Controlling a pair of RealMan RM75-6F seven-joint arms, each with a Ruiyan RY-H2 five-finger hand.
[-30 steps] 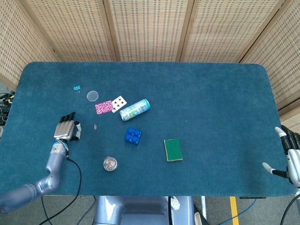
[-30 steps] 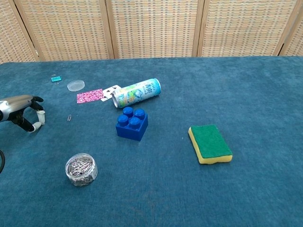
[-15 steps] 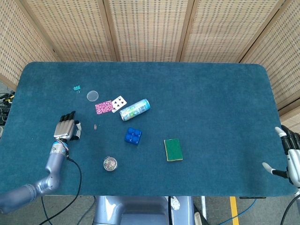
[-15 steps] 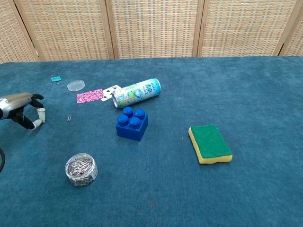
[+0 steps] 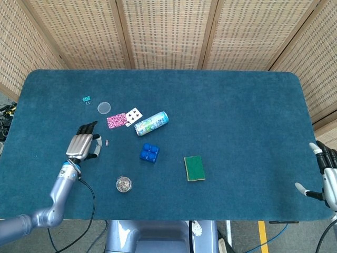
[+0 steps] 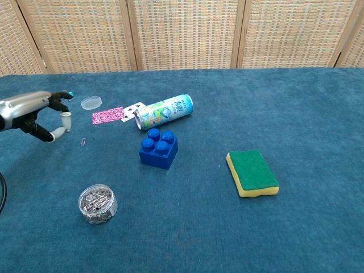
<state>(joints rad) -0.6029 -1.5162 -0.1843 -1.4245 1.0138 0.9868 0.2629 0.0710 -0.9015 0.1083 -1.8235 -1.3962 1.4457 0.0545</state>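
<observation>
Just left hand [image 5: 82, 144] beside paper clip [image 5: 107, 142]

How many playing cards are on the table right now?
2: a face-down pink-backed card and a face-up card touching its right edge, between the clear lid and the can. Others could hide underneath.

A robot test lab: a table [image 5: 237, 121] covered in blue felt, woven cane screens [image 5: 168, 31] closing off its far edge, cables [image 5: 87, 203] hanging past the near edge.
</observation>
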